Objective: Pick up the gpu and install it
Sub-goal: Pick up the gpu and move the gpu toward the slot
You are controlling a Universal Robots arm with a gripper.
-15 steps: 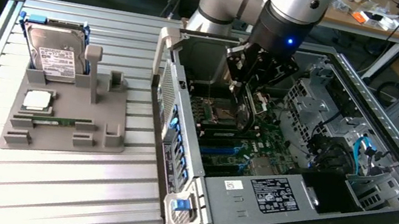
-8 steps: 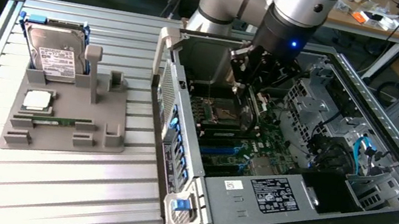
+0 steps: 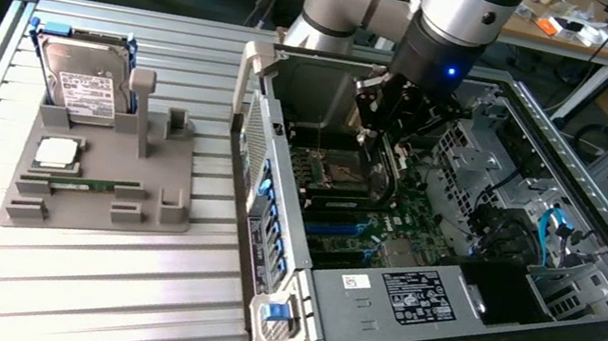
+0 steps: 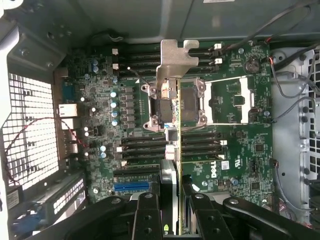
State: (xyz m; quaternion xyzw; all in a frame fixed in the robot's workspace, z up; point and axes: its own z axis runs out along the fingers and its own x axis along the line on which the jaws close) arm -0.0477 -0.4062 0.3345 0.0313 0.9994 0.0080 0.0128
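- The arm [image 3: 463, 11] reaches down into the open computer case [image 3: 445, 299], which lies on its side
- The jaws are clenched on the gpu [image 4: 172, 65], gripping it by its 2 flat faces
- In the wrist view the card hangs edge-on over the motherboard [image 4: 100, 100], its silver bracket over the memory slots beyond the CPU socket [image 4: 200, 100]
- On the worktop [image 3: 72, 280], the hard drive [image 3: 88, 81] stands upright in a grey holder [image 3: 84, 207]

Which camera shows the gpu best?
The wrist view: the gpu, edge-on with its silver bracket, sits in the gripper above the motherboard. The exterior view shows little of it, mostly hidden by the gripper inside the case.
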